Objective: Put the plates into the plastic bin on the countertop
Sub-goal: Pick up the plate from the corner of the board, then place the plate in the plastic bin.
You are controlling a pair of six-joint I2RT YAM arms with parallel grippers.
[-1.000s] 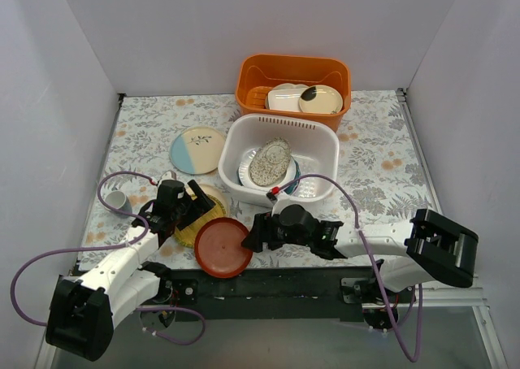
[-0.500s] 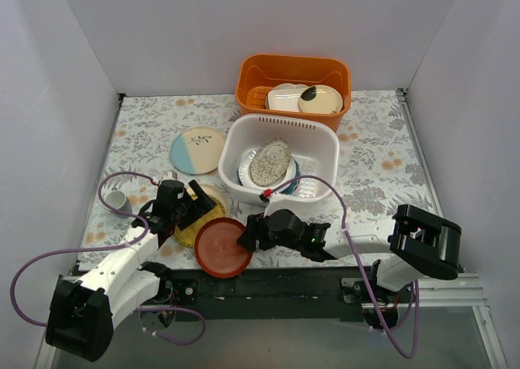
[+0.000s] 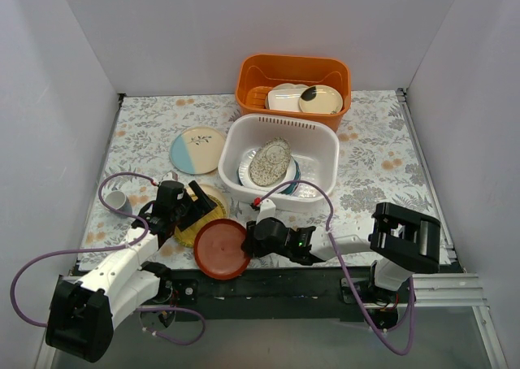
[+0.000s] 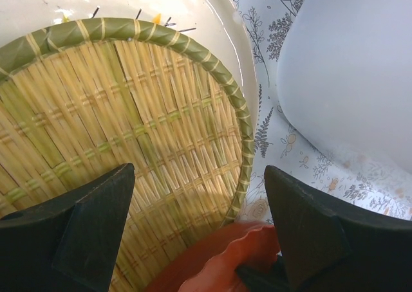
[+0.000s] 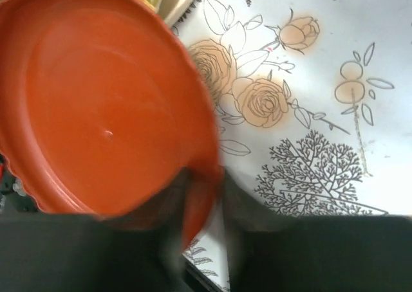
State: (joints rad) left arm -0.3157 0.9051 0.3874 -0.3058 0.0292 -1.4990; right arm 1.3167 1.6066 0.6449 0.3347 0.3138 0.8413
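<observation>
A red plate (image 3: 221,248) (image 5: 96,99) lies at the near edge of the countertop (image 3: 382,166). My right gripper (image 3: 248,240) (image 5: 205,176) is shut on its right rim, one finger over and one under. My left gripper (image 3: 197,209) (image 4: 198,173) hangs open over a yellow woven plate (image 3: 188,229) (image 4: 116,125), which rests on a cream plate (image 3: 214,195) (image 4: 193,2); the red plate's edge (image 4: 219,260) overlaps the woven one. A cream-and-light-blue plate (image 3: 197,149) lies further back on the left. The white plastic bin (image 3: 280,120) holds several plates (image 3: 270,162).
An orange basket (image 3: 292,60) with a blotched cream plate stands behind the bin. A small white cup (image 3: 116,199) sits at the left edge, near a purple cable. The bin's wall (image 4: 347,80) rises just right of the left gripper.
The right gripper came down onto the red plate's rim and closed its jaws on it. The left arm has held still.
</observation>
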